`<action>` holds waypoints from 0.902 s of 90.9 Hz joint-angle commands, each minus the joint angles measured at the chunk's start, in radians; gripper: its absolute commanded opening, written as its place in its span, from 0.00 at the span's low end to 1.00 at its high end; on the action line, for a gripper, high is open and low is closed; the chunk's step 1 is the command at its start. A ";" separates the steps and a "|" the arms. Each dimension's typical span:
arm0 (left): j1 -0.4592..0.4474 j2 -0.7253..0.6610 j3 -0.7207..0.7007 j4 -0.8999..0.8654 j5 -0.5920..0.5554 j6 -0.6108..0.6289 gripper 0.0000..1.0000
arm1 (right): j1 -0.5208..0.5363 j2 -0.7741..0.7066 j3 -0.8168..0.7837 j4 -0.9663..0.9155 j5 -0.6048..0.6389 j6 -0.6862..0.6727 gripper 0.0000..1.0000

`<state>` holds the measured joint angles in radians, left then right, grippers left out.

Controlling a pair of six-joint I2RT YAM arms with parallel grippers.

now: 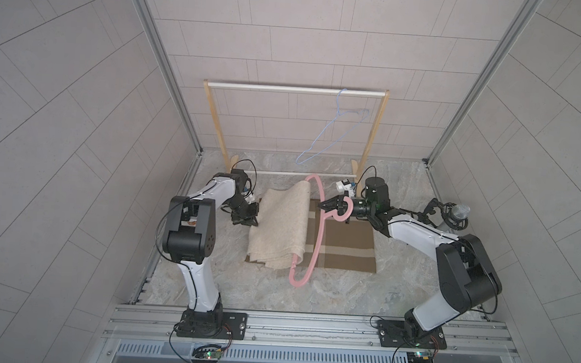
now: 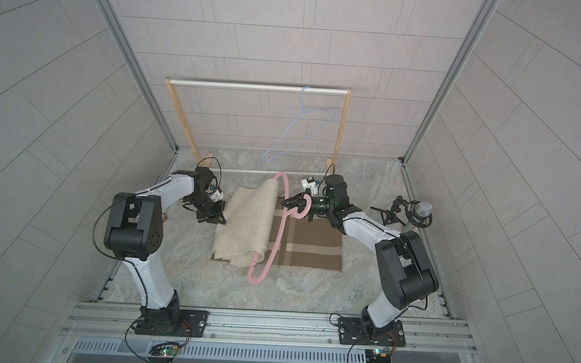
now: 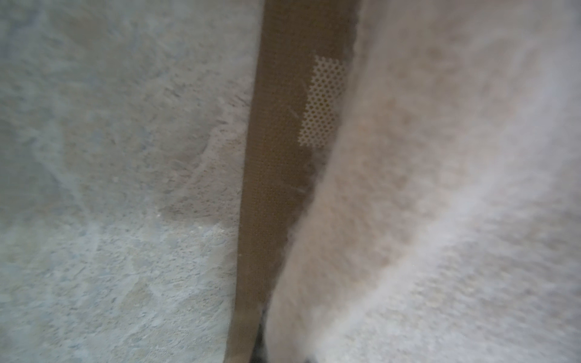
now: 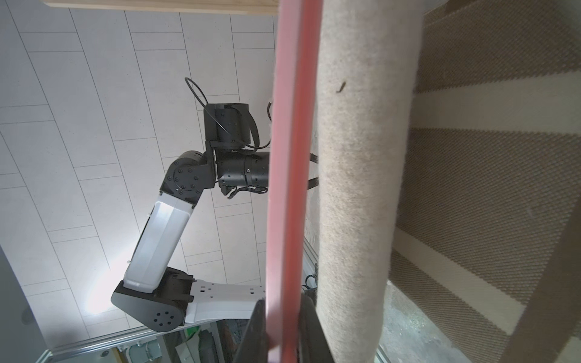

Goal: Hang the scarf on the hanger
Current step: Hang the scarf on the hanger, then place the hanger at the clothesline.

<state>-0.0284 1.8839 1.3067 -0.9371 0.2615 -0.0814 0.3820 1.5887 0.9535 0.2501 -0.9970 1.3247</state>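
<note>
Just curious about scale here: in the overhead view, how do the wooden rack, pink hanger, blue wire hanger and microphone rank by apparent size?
1. wooden rack
2. pink hanger and blue wire hanger: similar length; the blue one hangs higher, nearer the camera, so I won't rank them
3. microphone, clearly smallest

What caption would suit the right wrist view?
The right gripper clamps the pink hanger, beige scarf alongside it, left arm beyond.
</note>
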 commanded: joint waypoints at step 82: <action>-0.622 -0.855 0.006 0.031 -0.069 -0.116 0.62 | -0.005 -0.143 0.272 -0.524 0.161 -0.177 0.00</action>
<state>-0.5499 1.0584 1.3399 -0.9375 0.2886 -0.1795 0.3805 1.5017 1.2278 -0.2646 -0.8768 1.1683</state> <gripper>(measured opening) 0.608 0.102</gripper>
